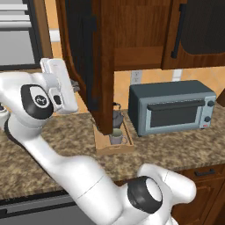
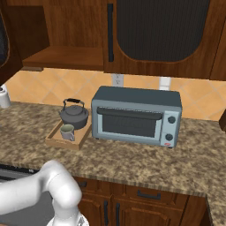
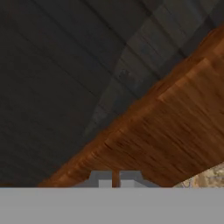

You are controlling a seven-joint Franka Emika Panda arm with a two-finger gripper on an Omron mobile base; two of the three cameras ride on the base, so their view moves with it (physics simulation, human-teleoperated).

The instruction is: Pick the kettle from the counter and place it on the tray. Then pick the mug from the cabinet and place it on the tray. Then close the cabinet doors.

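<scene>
The counter carries the tray and a toaster oven.

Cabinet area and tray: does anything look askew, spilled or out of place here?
Nothing spilled or tipped. The kettle and mug stand upright on the tray. The one thing standing out: a cabinet door hangs wide open over the counter, with the gripper close against it.

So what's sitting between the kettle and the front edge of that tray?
The mug stands there, on the tray, just in front of the kettle. The right base view shows it best.
</scene>
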